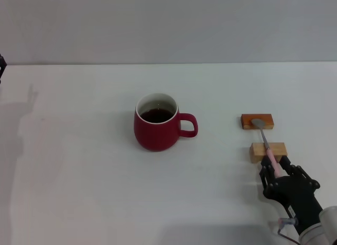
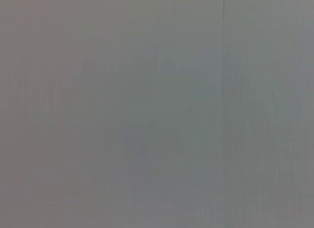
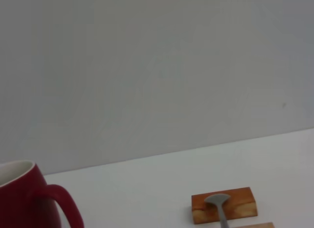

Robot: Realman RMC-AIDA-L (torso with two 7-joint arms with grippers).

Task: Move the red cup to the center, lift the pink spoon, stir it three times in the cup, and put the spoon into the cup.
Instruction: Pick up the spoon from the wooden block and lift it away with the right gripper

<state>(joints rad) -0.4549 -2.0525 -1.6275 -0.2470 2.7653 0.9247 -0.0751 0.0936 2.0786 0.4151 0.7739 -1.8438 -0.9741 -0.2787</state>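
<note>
- The pink spoon (image 1: pixel 265 145) is slim, with a grey metal bowl and neck and a pale pink handle.
- It lies across two small wooden blocks — bowl on the far block (image 1: pixel 257 121), neck over the near block (image 1: pixel 268 152) — its long axis running away from the robot, bowl end farthest.
- The right gripper (image 1: pixel 275 168) has its dark fingers set on either side of the pink handle end; whether they press it, I cannot tell.
- The red cup (image 1: pixel 157 122) stands upright mid-table, well apart from the spoon, handle pointing toward the blocks, dark liquid inside.
- The white table (image 1: pixel 79 166) carries everything; the left gripper is out of sight.
</note>
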